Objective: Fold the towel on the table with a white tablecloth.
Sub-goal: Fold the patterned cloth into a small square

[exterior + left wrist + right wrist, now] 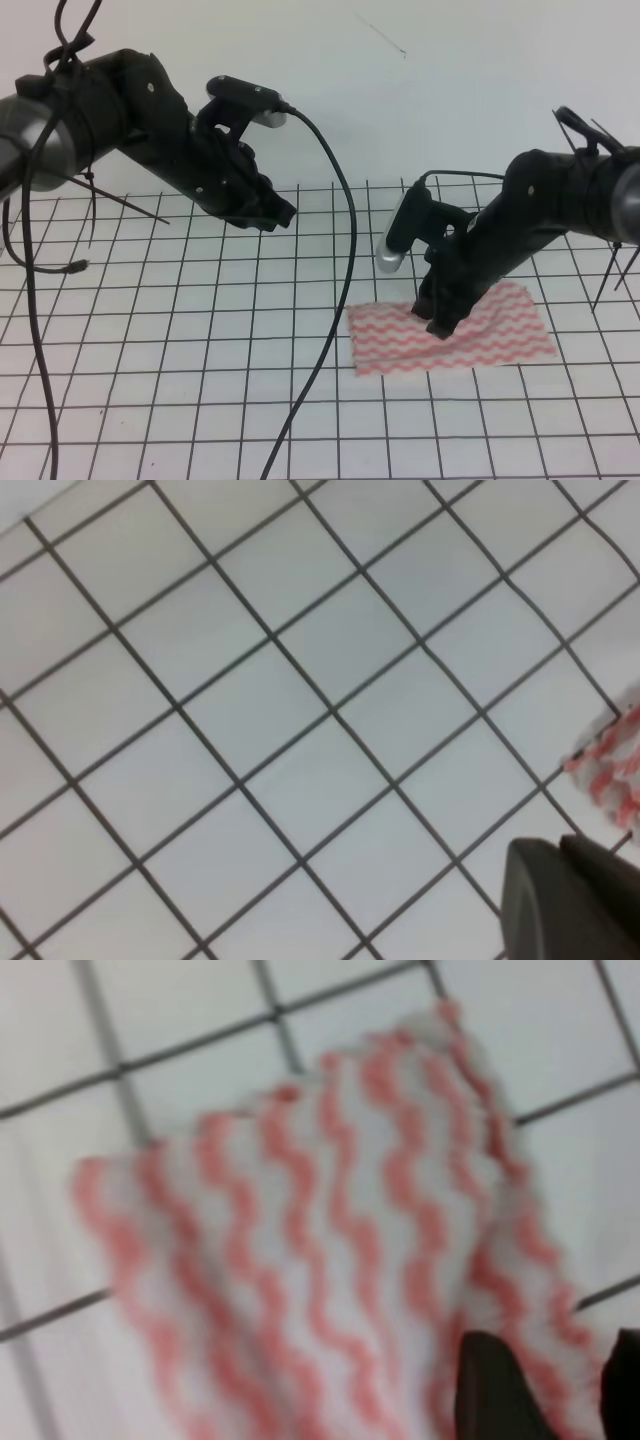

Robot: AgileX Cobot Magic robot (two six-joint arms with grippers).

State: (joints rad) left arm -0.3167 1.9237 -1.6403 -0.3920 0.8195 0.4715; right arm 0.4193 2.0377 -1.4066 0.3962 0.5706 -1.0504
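Towel (455,335) first: I see it lying on the white tablecloth (200,330) toward the right side of the table, nearer to me than the middle, spread over a few grid squares with its pink-red wavy stripes running left to right. Its middle sits slightly rumpled, and the rest looks mostly flat.

My right gripper (440,325) is down on the towel near its far edge, left of centre, tips touching or just above the cloth. From the right wrist camera I get a blurred close look at the striped fabric (330,1250) with two dark fingertips (500,1390) at the bottom right, a gap showing between them, so the jaws stand spread; I cannot tell whether any cloth is caught between them.

My left gripper (280,215) hangs well above the table on the far left, well apart from the towel. The left wrist camera shows mostly bare grid cloth (300,710), a corner of the towel (610,770) at the right edge, and a dark part of the gripper (560,900) at the bottom right. I cannot tell how its jaws stand.

A black cable (335,300) droops from the left arm across the grid, passing just left of the towel.
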